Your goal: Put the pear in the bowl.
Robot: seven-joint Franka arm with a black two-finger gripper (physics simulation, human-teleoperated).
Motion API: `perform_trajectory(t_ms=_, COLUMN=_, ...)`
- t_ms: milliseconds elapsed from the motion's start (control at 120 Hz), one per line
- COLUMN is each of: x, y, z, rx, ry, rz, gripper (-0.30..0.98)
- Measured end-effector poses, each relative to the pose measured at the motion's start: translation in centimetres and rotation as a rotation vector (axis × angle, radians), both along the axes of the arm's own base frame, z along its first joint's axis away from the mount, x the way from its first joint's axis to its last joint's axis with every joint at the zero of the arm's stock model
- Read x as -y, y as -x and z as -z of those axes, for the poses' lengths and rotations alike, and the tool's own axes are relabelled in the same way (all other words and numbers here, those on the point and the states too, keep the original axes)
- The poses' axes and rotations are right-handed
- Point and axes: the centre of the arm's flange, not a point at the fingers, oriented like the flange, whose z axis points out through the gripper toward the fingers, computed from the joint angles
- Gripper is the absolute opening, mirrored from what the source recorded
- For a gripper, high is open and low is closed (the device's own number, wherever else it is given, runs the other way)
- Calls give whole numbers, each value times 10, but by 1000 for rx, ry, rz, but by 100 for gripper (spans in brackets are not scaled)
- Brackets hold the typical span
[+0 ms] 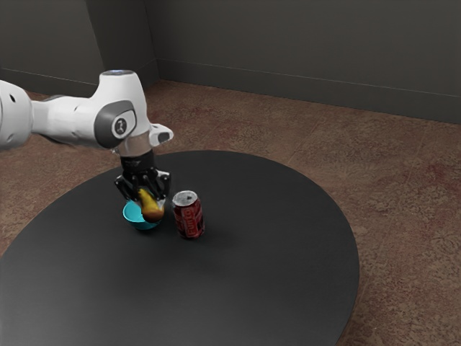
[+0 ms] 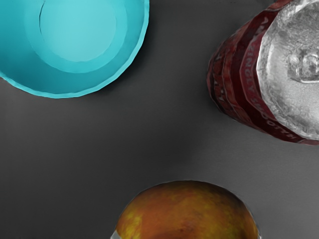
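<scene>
1. The mottled, yellow-and-russet pear [image 1: 152, 210] is clasped from two sides by the black gripper [image 1: 150, 200], which is kept parted by the fruit's rounded girth
2. The pear is held above the dark, smooth, round-edged table [image 1: 252, 274], near the bowl
3. The round turquoise bowl [image 2: 75, 30], faceted along its rim, is set on the table
4. An upright red can [image 1: 189, 220], topped with silvery metal, is placed near the bowl, apart from it

white arm [image 1: 65, 119] | grey joint cap [image 1: 106, 127] | ringed marking [image 1: 121, 125] | black claw [image 1: 150, 202]
</scene>
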Motion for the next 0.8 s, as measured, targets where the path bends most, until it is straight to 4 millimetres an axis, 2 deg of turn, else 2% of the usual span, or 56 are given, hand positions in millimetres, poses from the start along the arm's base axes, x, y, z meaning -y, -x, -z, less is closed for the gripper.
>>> perform_trajectory(t_ms=100, x=-21, y=-9, z=-8, rx=-1, ry=-5, rz=-21, gripper=-4)
perform_trajectory(t_ms=183, x=-43, y=-23, z=-6, rx=-3, ry=-14, rz=-39, gripper=0)
perform_trajectory(t_ms=392, x=-87, y=-61, z=21, rx=-27, ry=-34, rz=-57, gripper=8)
perform_trajectory(t_ms=625, x=-98, y=-82, z=48, rx=-45, ry=-33, rz=-25, gripper=16)
perform_trajectory(t_ms=800, x=-108, y=-91, z=48, rx=-24, ry=-26, rz=-3, gripper=28)
